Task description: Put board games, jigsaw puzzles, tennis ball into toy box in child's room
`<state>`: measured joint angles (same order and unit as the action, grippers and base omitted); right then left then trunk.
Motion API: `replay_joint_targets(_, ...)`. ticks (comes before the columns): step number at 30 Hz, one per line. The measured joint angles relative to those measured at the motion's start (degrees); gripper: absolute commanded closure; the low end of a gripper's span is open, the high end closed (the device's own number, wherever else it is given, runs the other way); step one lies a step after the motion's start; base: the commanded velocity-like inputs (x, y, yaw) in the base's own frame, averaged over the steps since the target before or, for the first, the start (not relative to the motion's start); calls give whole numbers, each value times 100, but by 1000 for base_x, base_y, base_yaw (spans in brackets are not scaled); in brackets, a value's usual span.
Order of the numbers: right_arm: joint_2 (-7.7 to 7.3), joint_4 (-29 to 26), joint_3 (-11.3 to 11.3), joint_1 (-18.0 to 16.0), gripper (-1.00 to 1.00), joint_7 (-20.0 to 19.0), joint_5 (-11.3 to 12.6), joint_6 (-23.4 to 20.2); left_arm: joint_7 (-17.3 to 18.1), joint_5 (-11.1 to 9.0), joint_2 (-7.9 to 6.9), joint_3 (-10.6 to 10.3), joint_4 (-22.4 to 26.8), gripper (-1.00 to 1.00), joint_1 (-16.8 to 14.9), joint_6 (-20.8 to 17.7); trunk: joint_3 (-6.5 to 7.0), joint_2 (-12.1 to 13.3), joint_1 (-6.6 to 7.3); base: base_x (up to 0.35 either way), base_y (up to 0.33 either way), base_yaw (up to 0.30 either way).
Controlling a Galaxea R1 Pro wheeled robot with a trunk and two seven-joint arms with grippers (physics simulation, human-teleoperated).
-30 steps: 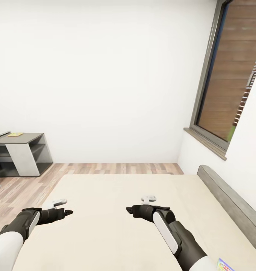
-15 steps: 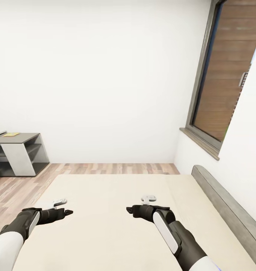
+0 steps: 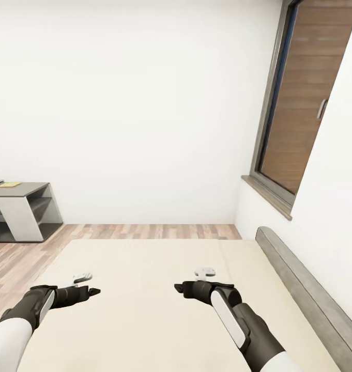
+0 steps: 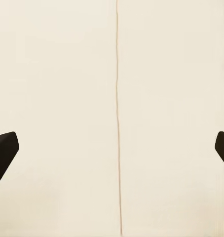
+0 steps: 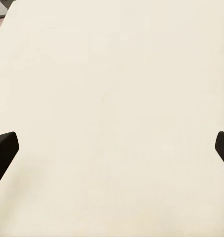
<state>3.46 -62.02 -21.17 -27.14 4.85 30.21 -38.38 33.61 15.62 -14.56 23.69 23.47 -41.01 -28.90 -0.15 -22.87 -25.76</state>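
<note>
The bed (image 3: pixel 144 310) fills the lower half of the head view: a wide, plain beige mattress cover, smooth and matte, with a thin straight seam (image 4: pixel 117 118) running through the left wrist view. A low grey headboard (image 3: pixel 305 289) with a rounded end edges it at lower right. Both arms hang over the mattress; the left end effector (image 3: pixel 90 289) and right end effector (image 3: pixel 180 287) are each spread wide, holding nothing. At far left stands the table (image 3: pixel 20 209), its dark-grey cabinet section with open shelves, on wood-plank floor (image 3: pixel 144 231). A dark-framed window (image 3: pixel 294 103) occupies the upper right.
</note>
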Motion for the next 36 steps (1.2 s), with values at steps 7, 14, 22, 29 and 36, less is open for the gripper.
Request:
replay_joint_targets(7,-1,2,131,0,-100,0,-16,-1,0,0,1,0,0,-100,0,-1,0,0,0,0,-220,0)
replay_joint_targets(14,-1,8,176,0,-100,0,-20,-4,-2,0,0,0,0,-100,0,-1,0,0,0,0,-220,0)
replay_joint_targets(22,-1,11,190,0,-100,0,-28,-4,-1,0,0,0,0,-100,0,0,0,0,0,0,-220,0)
replay_joint_targets(29,-1,11,192,-1,-100,0,-29,-6,3,0,0,0,0,-100,0,-2,0,0,0,0,-220,0)
replay_joint_targets(36,-1,11,192,0,-100,0,-30,-6,6,-8,0,0,5,-100,0,-6,0,0,0,0,-172,0)
